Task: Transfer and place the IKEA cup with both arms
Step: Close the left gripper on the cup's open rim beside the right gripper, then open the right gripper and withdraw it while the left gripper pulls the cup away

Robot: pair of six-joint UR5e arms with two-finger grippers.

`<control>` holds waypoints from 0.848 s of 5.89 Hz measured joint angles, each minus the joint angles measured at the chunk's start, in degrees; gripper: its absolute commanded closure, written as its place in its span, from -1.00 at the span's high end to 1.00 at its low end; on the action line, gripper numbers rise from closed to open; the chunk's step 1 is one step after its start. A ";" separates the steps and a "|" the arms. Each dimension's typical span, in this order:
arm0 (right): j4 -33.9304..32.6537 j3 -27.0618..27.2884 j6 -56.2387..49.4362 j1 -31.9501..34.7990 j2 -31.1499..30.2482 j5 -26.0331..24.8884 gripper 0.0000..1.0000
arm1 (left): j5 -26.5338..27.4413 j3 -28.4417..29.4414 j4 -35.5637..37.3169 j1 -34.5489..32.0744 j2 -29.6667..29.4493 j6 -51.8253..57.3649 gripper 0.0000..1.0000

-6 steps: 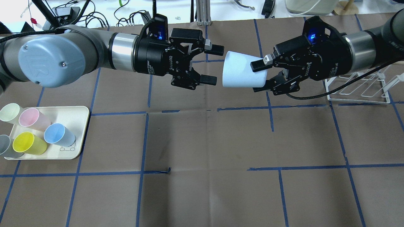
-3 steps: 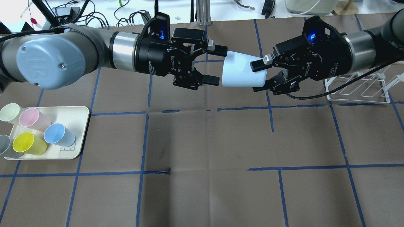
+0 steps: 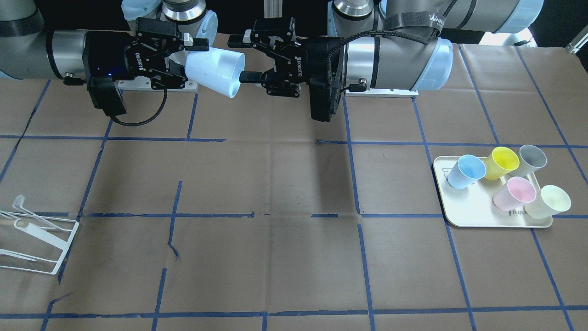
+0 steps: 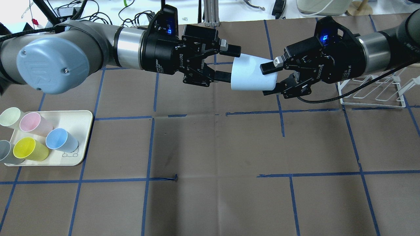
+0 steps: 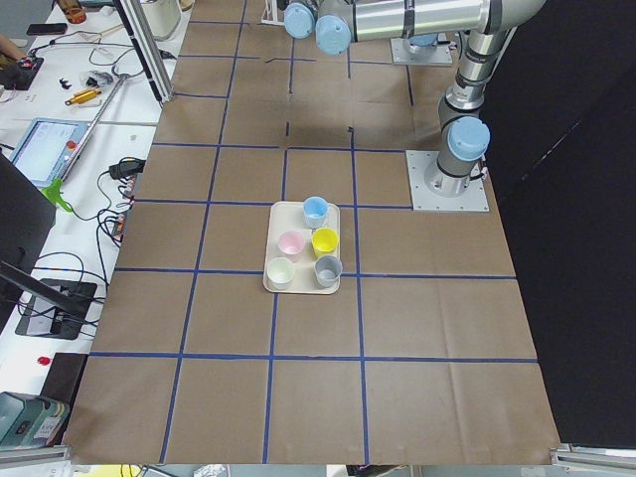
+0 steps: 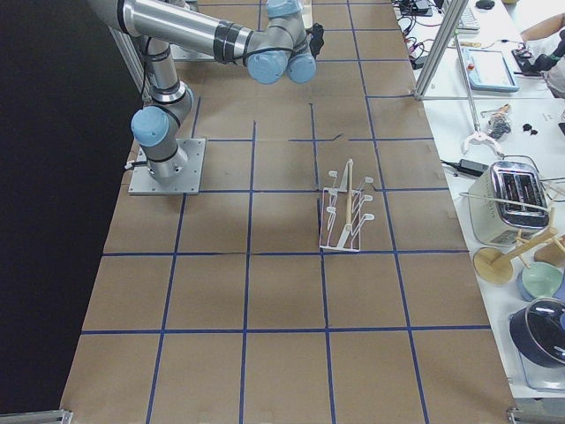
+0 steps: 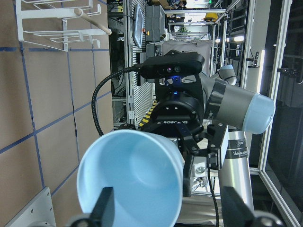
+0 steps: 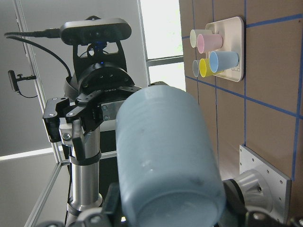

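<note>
Right claw [image 4: 267,80] grips cup [image 4: 249,77] over blue-taped table [image 4: 210,147]

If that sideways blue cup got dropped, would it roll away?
Probably in a curve: the IKEA cup is round and tapered, wider at its mouth. It looks like thin plastic, so likely light and hard to break. Its smooth wall may be slippery where the right gripper pinches it.

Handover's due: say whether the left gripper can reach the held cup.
Probably yes: the open left gripper faces the free rim of the cup; the right gripper holds only its base end.
</note>
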 measured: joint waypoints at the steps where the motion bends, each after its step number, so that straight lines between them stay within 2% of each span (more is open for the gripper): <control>1: 0.00 0.00 0.04 0.00 0.00 0.23 -0.21 | 0.03 0.03 0.05 0.00 0.21 -0.07 -0.85; 2: 0.02 0.00 0.06 0.00 0.00 0.43 -0.21 | 0.00 0.10 0.06 -0.01 0.57 -0.25 -0.99; 3: 0.07 0.00 0.06 0.00 0.00 0.58 -0.21 | -0.07 0.14 0.07 0.00 0.98 -0.36 -1.00; 4: 0.06 0.00 0.06 0.00 -0.01 0.64 0.19 | -0.13 0.15 0.07 0.00 1.31 -0.41 -1.00; 5: 0.02 -0.04 0.18 -0.01 -0.01 0.68 0.99 | -0.17 0.17 0.06 0.00 1.62 -0.45 -0.99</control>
